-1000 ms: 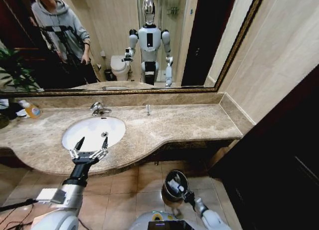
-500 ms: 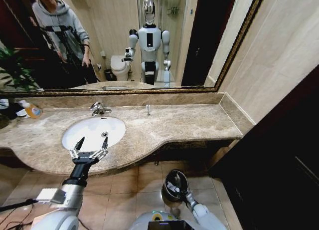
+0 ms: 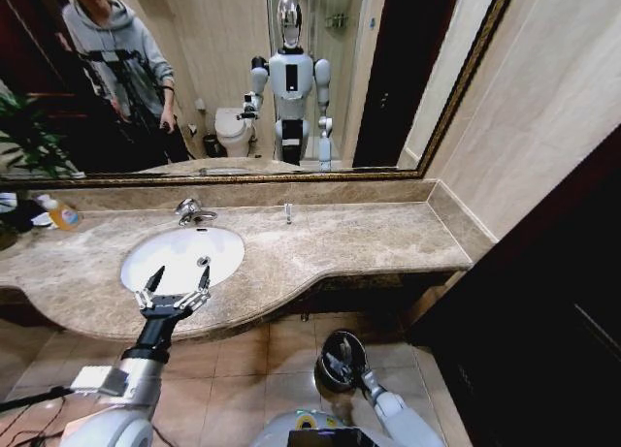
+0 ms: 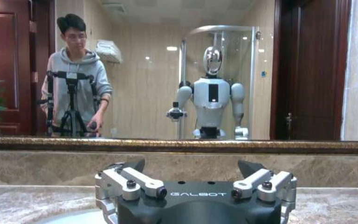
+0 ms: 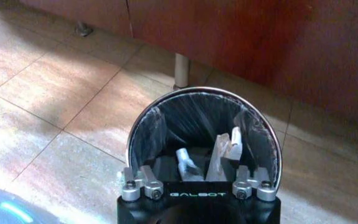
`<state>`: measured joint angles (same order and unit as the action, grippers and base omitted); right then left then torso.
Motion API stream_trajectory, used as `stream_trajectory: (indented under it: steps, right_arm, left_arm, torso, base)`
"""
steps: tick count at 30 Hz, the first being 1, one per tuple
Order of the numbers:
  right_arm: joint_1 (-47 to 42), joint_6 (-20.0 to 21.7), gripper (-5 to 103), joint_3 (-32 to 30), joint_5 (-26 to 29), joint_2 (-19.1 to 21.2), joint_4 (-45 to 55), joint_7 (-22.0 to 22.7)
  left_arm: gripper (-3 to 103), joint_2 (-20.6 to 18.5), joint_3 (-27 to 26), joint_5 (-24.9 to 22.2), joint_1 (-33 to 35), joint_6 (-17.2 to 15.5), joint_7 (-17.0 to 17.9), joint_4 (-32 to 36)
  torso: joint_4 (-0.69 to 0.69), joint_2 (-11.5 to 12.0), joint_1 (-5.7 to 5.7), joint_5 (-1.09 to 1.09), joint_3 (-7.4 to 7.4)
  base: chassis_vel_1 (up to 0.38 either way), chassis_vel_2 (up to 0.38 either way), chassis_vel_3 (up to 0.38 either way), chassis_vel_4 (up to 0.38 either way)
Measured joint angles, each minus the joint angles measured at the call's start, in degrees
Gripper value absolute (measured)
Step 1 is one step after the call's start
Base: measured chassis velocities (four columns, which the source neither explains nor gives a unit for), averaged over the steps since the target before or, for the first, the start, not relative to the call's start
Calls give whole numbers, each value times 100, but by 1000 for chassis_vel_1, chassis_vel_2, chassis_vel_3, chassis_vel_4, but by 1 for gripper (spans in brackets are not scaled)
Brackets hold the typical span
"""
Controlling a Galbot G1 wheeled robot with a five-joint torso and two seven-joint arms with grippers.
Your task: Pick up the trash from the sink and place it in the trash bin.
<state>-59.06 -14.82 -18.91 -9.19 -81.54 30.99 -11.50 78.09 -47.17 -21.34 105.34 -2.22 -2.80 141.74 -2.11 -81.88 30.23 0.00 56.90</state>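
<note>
The white oval sink (image 3: 179, 253) is set in the marble counter, with only its drain showing inside. My left gripper (image 3: 175, 284) hovers open over the sink's front rim, and its spread fingertips (image 4: 132, 165) face the mirror. On the floor below the counter stands the small black trash bin (image 3: 359, 348). My right gripper (image 3: 340, 363) reaches down into it. In the right wrist view that gripper (image 5: 207, 156) is inside the bin's dark liner (image 5: 185, 116), opening over pale pieces of trash (image 5: 232, 142).
A chrome tap (image 3: 189, 211) stands behind the basin. An orange-yellow bottle (image 3: 63, 214) sits at the counter's far left by a plant (image 3: 24, 127). A small upright item (image 3: 288, 212) stands at the counter's back. Dark wood panelling (image 3: 543, 302) closes off the right side.
My right arm has moved down at the bin, its gripper reaching into the opening. The left gripper has not moved.
</note>
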Motion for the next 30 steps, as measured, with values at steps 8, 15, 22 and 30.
stream_trajectory:
  steps: [8, 15, 22, 30]
  right_arm:
    - [-48, -7, 94, -14, 24, 7, 63, 2]
    - [-105, -17, 100, -26, 44, 36, 147, 20]
    - [-417, -38, 100, -71, 728, 270, 979, -25]
    - [-1744, -121, 100, -967, 1876, 874, 3431, -434]
  left_arm:
    - [100, 0, 0, 0, 0, 0, 0, 0]
    - [100, 0, 0, 0, 0, 0, 0, 0]
    - [100, 0, 0, 0, 0, 0, 0, 0]
    - [100, 0, 0, 0, 0, 0, 0, 0]
  torso:
    - [0, 0, 0, 0, 0]
    - [0, 0, 0, 0, 0]
    - [-1, 0, 0, 2, 0]
    - [1, 0, 0, 1, 0]
  base:
    - [0, 0, 0, 0]
    - [0, 0, 0, 0]
    - [0, 0, 0, 0]
    - [0, 0, 0, 0]
